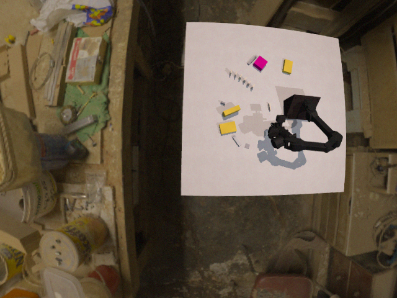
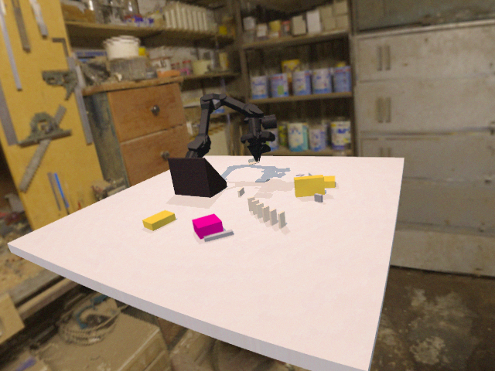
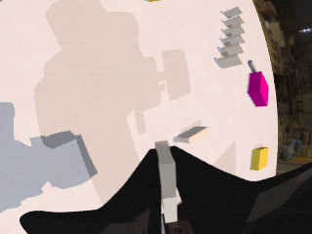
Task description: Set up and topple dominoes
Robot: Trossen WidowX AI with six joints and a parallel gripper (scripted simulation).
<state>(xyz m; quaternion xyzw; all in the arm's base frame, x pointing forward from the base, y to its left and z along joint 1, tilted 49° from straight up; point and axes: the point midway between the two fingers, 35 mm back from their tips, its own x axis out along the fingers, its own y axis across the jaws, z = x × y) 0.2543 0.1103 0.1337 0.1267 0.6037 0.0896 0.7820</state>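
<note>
A row of several pale dominoes stands in the far middle of the white table. My gripper is shut on a grey domino and holds it well above the table, well away from the row, near the arm's base. Loose dominoes lie about: one between me and the row, one flat by the yellow blocks, and one beside the magenta block.
A magenta block and a yellow block lie to one side of the row. Two yellow blocks lie to the other side, with small grey pieces near them.
</note>
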